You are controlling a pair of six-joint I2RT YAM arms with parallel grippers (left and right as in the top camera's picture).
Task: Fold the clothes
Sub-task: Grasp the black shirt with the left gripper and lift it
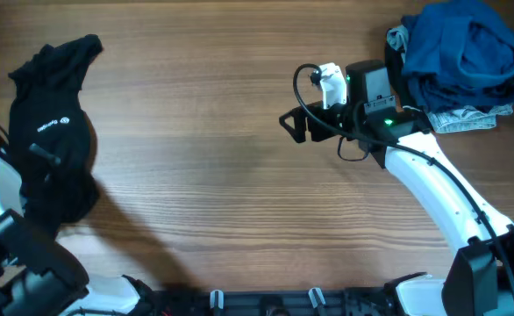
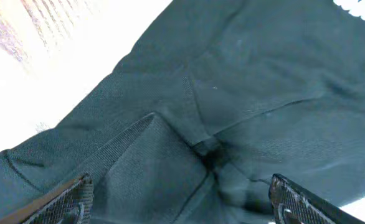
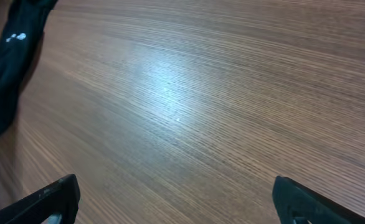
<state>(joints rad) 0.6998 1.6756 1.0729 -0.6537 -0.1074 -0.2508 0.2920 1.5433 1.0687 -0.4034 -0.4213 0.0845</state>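
The black T-shirt (image 1: 51, 123) lies bunched in a long heap at the table's left edge, with its small white logo (image 1: 53, 123) facing up. My left gripper (image 1: 45, 156) hovers just over it. In the left wrist view the fingers (image 2: 182, 199) are wide apart, with creased black fabric (image 2: 232, 93) filling the frame and nothing pinched. My right gripper (image 1: 292, 125) is open and empty over bare wood at the centre right, its fingers (image 3: 179, 199) spread. The shirt also shows at the far left of the right wrist view (image 3: 8, 68).
A pile of blue, dark and grey garments (image 1: 459, 53) sits at the table's back right corner, just behind the right arm. The wooden table (image 1: 204, 175) lies between the two arms.
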